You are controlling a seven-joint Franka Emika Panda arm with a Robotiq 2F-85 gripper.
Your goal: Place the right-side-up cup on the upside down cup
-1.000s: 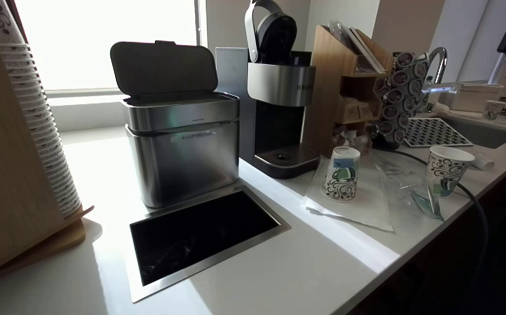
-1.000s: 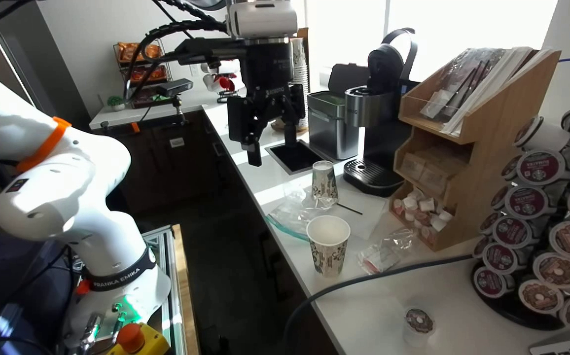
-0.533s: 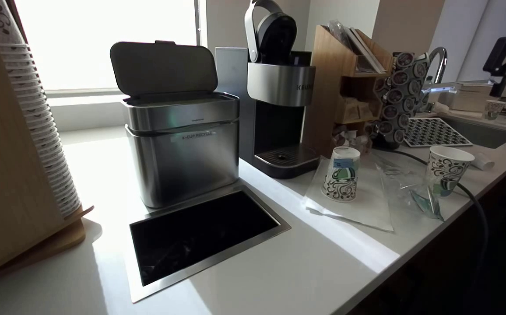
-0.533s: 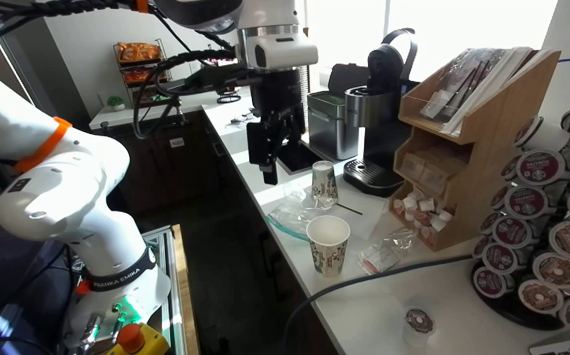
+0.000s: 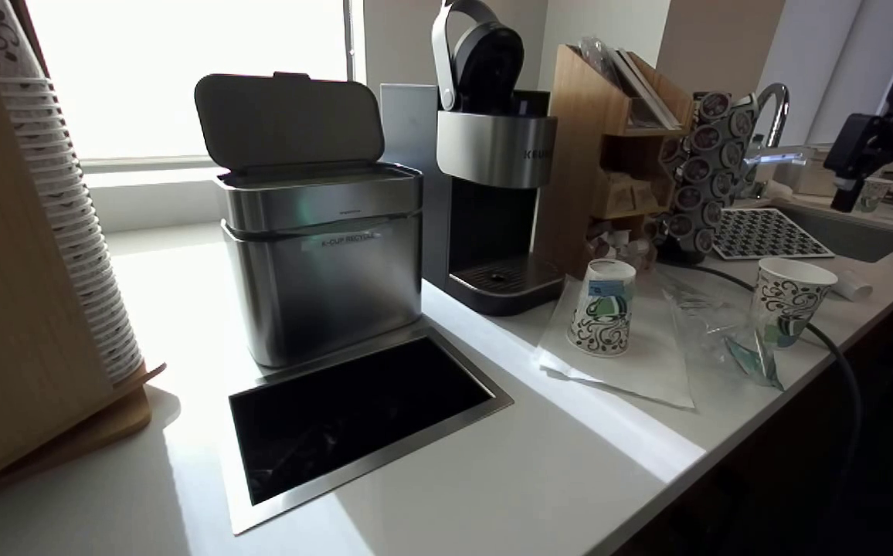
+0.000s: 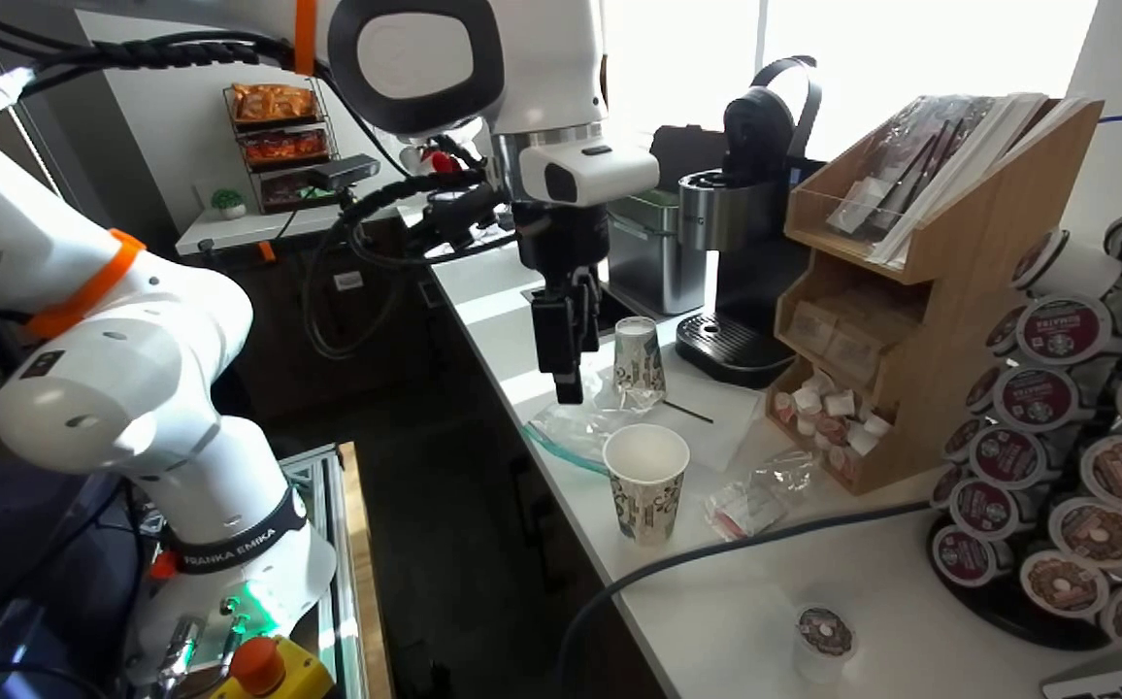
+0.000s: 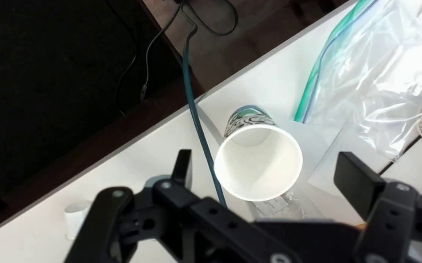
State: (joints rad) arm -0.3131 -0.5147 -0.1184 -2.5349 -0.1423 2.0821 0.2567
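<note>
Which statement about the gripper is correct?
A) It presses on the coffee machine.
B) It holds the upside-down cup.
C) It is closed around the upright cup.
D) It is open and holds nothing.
D: in the wrist view the gripper has its fingers wide apart, and the upright cup touches neither of them.

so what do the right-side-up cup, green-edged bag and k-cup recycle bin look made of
Right-side-up cup: probably paper, matte inside, from its thin rim and printed wall.
Green-edged bag: clear, glossy plastic film, given the creases and glints.
Recycle bin: seemingly brushed steel, by its grey satin sheen; coated plastic is possible.
</note>
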